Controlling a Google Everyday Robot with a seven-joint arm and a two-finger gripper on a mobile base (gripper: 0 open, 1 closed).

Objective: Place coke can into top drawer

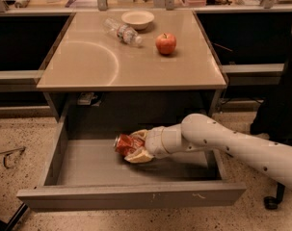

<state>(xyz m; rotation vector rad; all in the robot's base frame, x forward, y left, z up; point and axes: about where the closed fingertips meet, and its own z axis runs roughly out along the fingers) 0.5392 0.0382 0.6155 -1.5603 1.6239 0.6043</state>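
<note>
Coke can (122,143), one, seemingly being released by gripper (135,146) fingers (138,156) inside top drawer (136,197)

The end effector (131,147) sits low inside the open drawer (131,198), releasing the can (122,143). On the surface (87,64) above are an apple (165,43), a toppled bottle (122,32) and a bowl (138,18).

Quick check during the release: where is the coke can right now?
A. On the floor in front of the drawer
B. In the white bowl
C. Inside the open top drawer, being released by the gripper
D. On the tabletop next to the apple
C. The coke can is down inside the open top drawer, being released by the gripper, which reaches in from the right. The apple is up on the tabletop, well away from it.
</note>
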